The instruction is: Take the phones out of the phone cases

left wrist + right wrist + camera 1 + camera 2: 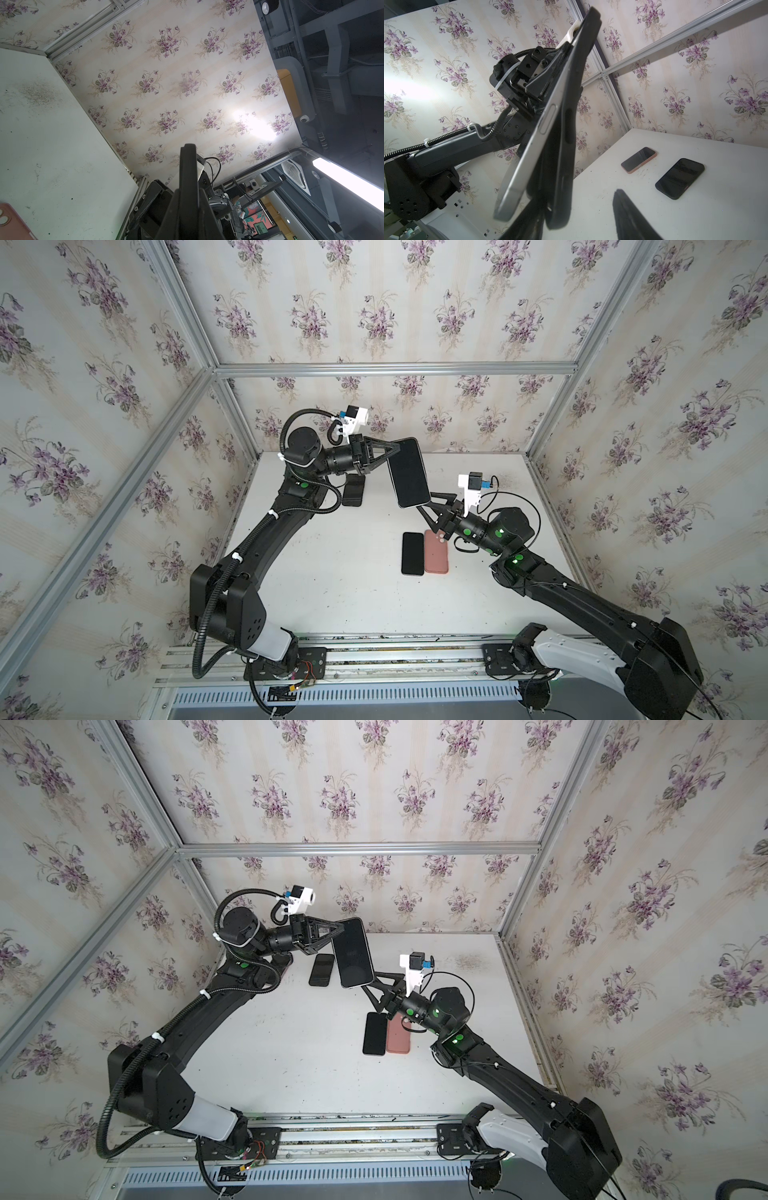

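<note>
Holds phone aloft over far half of worktop, left gripper clamped on its far end; aims long axis down at right gripper, jaws apart astride near end and its gaping phone case.

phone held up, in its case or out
Partly out: in the right wrist view the phone splays off the black case at one end, joined at the other.

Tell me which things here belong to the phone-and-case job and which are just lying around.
Job: phone, its black case, left gripper holding them, right gripper at the near end.
Lying about: black phone, pink phone or case beside it, dark phone by the left arm.
</note>
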`<state>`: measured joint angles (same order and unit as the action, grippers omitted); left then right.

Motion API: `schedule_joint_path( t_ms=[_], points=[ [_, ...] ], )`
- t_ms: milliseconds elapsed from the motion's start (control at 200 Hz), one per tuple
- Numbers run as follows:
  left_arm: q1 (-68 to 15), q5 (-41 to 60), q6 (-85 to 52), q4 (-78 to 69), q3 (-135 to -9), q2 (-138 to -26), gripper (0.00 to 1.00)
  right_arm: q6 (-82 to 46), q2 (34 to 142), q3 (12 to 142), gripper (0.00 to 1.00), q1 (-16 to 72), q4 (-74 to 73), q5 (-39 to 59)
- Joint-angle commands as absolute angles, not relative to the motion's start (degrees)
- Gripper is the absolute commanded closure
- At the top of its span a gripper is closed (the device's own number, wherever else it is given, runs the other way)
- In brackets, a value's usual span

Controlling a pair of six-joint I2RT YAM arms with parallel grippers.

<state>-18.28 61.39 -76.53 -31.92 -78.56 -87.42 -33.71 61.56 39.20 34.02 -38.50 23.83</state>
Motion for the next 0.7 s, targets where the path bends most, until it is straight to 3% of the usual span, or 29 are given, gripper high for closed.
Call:
schedule_joint_path(
  t_ms=[0,105,230,695],
  points=[
    [-18.46,64.51,-78.57,-35.47,-78.57,-87.1,1.0,-36.0,61.87,39.29,0.5,33.75,-42.58,22.31],
    [-18.46,64.07,-78.23,-35.62,-78.31,-87.45,1.0,-37.03,62.14,39.12,0.6,33.72,-43.06,23.67],
    [-18.54,63.75,-77.65,-35.75,-77.86,-87.97,1.0,-38.44,61.38,37.74,0.64,33.72,-43.58,23.99],
    [-19.6,64.42,-76.99,-37.97,-76.65,-88.48,1.0,-41.92,60.46,35.7,0.66,32.35,-45.74,22.3]
  ],
)
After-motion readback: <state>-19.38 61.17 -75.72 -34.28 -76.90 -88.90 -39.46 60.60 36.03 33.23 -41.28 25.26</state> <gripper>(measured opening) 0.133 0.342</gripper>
